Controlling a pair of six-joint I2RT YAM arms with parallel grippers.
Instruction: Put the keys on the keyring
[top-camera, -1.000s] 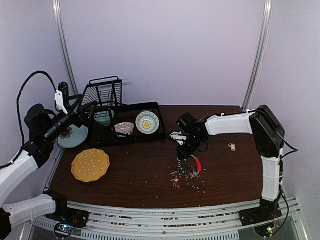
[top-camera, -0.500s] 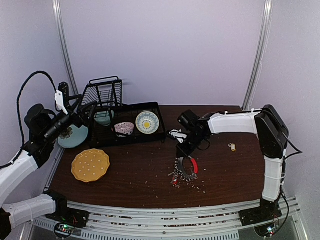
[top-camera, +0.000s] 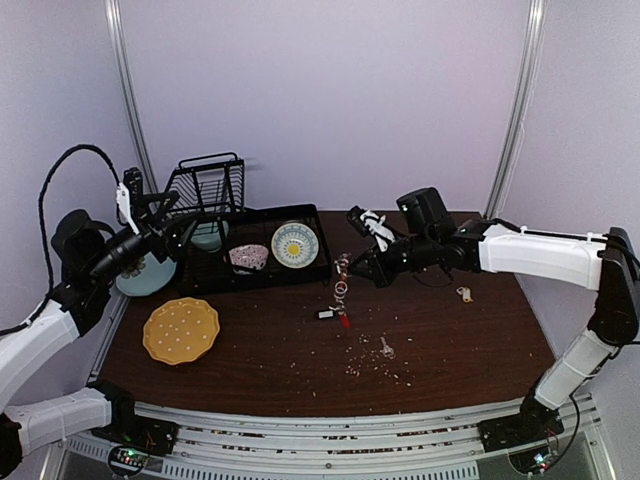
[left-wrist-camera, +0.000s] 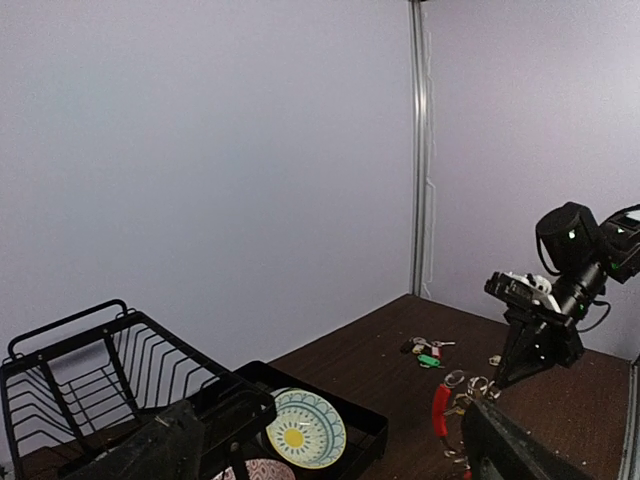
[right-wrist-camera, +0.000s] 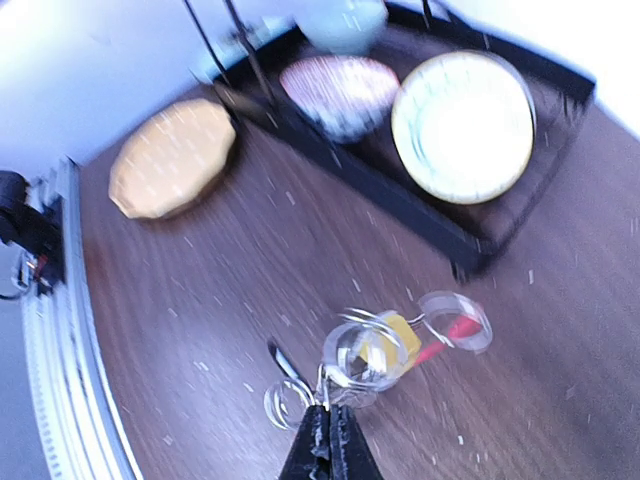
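Silver loose key (top-camera: 386, 348): flat on the brown table (top-camera: 270, 370), close to the front edge.
Yellow plate (top-camera: 181, 330): on the table, front left.
Hanging keyring (top-camera: 342, 290): in the air over the table middle, red clip (top-camera: 345, 318) at its low end; I cannot tell if this end touches the wood.
Right gripper (top-camera: 354, 270): fingers fully together, pinching a ring of the keyring.
Yellow-tagged key (top-camera: 464, 293): on the table at the right, well apart.
Left gripper (top-camera: 155, 205): raised at the far left beside the black tray (top-camera: 300, 272), jaws wide, nothing between them.
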